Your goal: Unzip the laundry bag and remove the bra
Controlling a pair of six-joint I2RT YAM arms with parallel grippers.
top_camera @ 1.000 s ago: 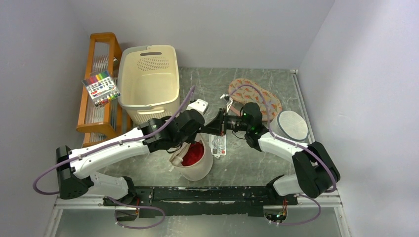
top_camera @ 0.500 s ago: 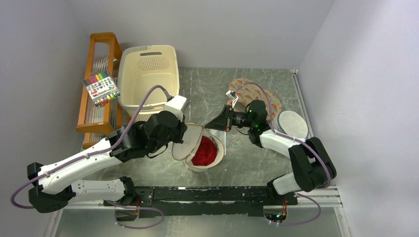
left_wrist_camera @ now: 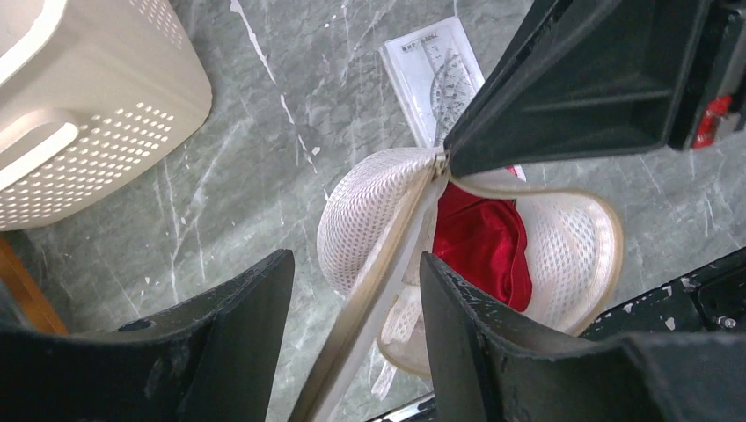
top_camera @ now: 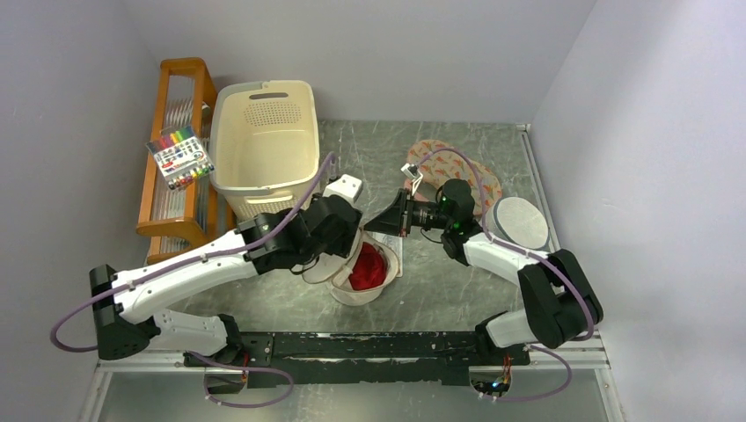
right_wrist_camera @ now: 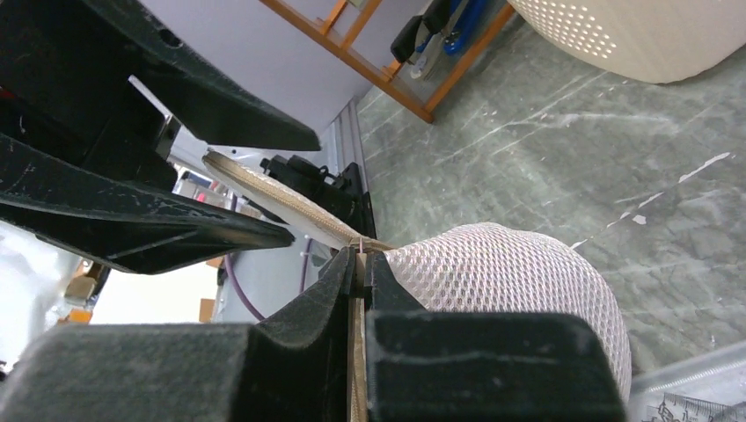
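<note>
The laundry bag point(top_camera: 352, 286) lies unzipped at the table's near middle, its cream mesh lid point(left_wrist_camera: 365, 220) folded back. The red bra point(top_camera: 370, 266) shows inside it point(left_wrist_camera: 482, 242). My right gripper point(right_wrist_camera: 359, 262) is shut on the bag's zip rim at its far edge and holds that edge up point(top_camera: 371, 231). My left gripper point(left_wrist_camera: 354, 264) hovers open over the bag's left side. The loose rim strip point(left_wrist_camera: 374, 303) runs between its fingers point(left_wrist_camera: 237, 330) with a gap on either side. The mesh dome point(right_wrist_camera: 515, 281) bulges just beyond the right jaws.
A cream laundry basket point(top_camera: 264, 145) stands at the back left, next to a wooden rack point(top_camera: 176, 176) with a marker pack point(top_camera: 180, 158). A patterned flat pad point(top_camera: 457, 167) and a whiter round mesh bag point(top_camera: 519, 224) lie right. A packaged ruler set point(left_wrist_camera: 435, 75) lies under the bag.
My left gripper pulled leftward along the rim, then came back over the bag and opened, letting go. The bag gapes wider with more red showing. The right gripper kept its hold.
</note>
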